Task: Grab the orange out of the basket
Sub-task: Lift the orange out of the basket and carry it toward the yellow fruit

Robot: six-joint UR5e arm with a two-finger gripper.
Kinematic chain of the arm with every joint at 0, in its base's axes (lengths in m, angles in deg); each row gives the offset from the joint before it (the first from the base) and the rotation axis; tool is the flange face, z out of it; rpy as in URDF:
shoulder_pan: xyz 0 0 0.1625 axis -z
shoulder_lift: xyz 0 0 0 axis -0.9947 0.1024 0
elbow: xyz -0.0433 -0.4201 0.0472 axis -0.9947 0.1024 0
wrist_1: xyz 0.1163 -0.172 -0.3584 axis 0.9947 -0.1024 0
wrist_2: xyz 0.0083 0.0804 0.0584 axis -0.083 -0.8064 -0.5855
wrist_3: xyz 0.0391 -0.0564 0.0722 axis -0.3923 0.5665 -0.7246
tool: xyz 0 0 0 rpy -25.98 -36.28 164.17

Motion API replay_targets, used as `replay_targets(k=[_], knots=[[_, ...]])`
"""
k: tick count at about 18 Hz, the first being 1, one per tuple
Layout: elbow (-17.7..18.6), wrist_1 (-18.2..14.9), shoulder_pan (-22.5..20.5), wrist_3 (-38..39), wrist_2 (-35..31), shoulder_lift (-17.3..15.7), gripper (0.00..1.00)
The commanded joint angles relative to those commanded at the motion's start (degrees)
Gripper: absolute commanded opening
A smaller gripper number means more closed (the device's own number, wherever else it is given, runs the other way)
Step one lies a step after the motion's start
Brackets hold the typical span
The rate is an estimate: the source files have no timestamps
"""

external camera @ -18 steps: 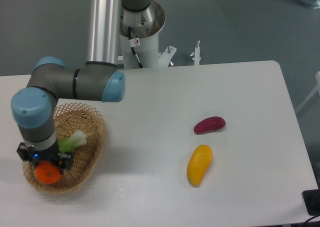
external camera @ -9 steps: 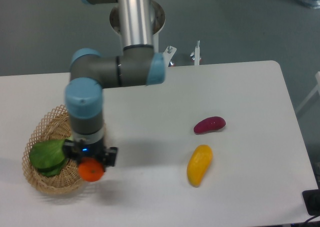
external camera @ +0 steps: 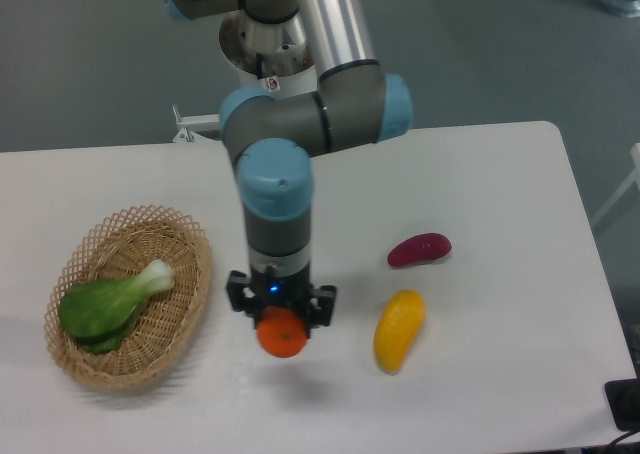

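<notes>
My gripper [external camera: 281,319] is shut on the orange [external camera: 282,335], a small round bright-orange fruit, and holds it above the white table, right of the basket and left of the yellow fruit. The basket [external camera: 190,274] is an oval tan wicker one at the left of the table. It holds only a green leafy vegetable [external camera: 106,301]. The gripper's fingers are mostly hidden behind the black wrist block and the orange.
An elongated yellow-orange mango-shaped fruit [external camera: 399,329] lies right of the gripper. A purple fruit [external camera: 419,249] lies behind it. The arm's base column [external camera: 270,44] stands at the table's far edge. The table's front edge [external camera: 330,444] is well below the orange.
The gripper has carried the orange out of the basket and to the right, over the table's middle. The green vegetable has stayed where it was in the basket.
</notes>
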Motion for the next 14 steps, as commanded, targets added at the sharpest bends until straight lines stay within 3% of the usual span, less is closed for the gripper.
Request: replay_targets(k=[6,14], knots=[[0.2,-0.2,-3.9,-0.9,-0.6,-0.6,0.58],[-0.7,-0.2,-5.9,-13.4,-1.2,-0.3,0.58]])
